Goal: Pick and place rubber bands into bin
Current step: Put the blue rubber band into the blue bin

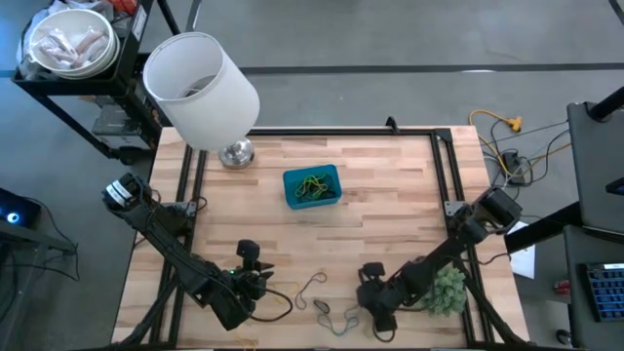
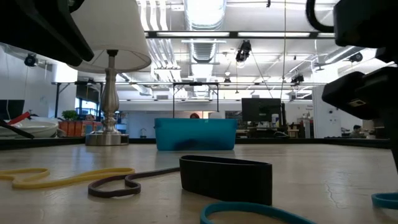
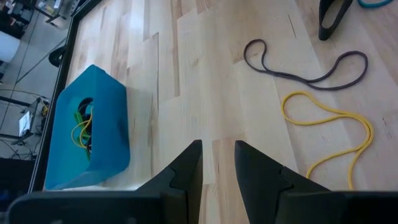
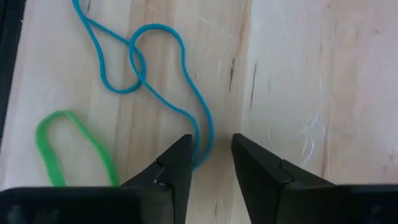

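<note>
Lying loose on the wooden table near its front edge — rubber bands: yellow band, dark grey band, blue band, green band. More are already gathered in the bin, mid-table.

Handling, as judged: light, limp, flat-lying; a strand is best pinched where it lifts or crosses itself.

Right gripper: jaws narrowly parted, the blue band's strand between them, not seen to be gripped. Left gripper: narrow gap, nothing held.

Surface — pale planks, matte. Also noted: lamp, plant ball; an open workshop behind.
</note>
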`<state>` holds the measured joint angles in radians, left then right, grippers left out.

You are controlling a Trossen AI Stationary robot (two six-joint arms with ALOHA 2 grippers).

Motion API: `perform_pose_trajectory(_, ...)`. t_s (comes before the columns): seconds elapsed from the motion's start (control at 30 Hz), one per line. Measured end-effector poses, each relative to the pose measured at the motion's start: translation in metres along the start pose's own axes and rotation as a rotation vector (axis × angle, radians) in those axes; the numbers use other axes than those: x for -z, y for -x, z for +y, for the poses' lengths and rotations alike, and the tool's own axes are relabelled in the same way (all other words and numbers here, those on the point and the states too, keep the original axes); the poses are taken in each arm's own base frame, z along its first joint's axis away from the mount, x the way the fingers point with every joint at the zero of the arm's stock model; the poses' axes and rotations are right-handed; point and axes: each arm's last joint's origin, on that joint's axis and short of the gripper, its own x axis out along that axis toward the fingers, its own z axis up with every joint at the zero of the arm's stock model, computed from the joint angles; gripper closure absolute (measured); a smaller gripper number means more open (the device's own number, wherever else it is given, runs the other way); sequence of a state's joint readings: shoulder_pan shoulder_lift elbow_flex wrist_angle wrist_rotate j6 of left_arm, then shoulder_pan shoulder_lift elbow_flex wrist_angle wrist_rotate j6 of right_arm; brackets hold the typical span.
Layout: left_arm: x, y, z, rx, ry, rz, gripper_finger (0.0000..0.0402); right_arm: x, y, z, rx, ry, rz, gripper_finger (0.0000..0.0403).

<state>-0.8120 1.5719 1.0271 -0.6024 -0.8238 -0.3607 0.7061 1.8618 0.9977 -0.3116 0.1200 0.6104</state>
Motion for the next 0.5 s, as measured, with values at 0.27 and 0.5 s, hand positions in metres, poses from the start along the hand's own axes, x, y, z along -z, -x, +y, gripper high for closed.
perform_pose_trajectory(0.27, 0.000, 0.000, 0.000, 0.001, 0.000, -0.001, 0.0324, 0.007, 0.000, 0.008, 0.049, 0.000, -0.032, 0.0303)
perform_pose_trajectory(0.5, 0.000, 0.000, 0.000, 0.002, 0.002, -0.003, 0.0324, 0.011, -0.012, 0.008, 0.077, 0.008, -0.022, 0.0303)
